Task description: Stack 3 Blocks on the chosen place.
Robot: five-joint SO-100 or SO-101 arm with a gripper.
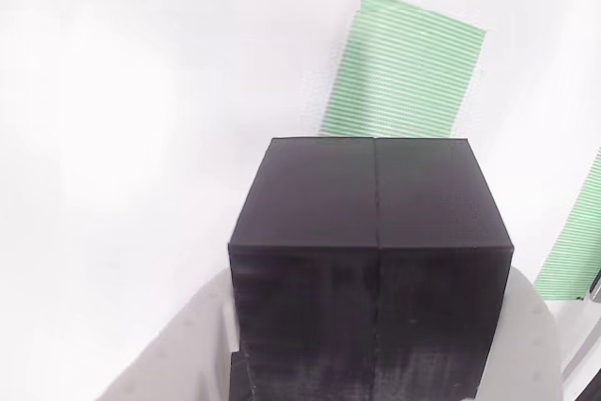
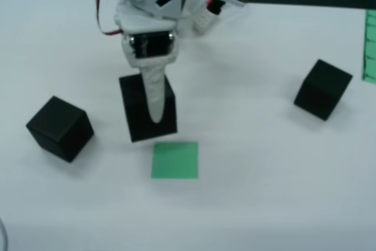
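Aloft, block (image 2: 147, 108) in tool (image 2: 155, 116), beside green patch (image 2: 175, 160).

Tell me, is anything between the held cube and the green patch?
No. In the fixed table view the cube in the gripper hangs just above and behind the green patch; between them is bare white table.

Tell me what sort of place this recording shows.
Probably a lab or hobby bench set up for robot practice: a plain white table, a small white arm whose gripper holds one black cube, two more cubes, and a green square patch as marker.
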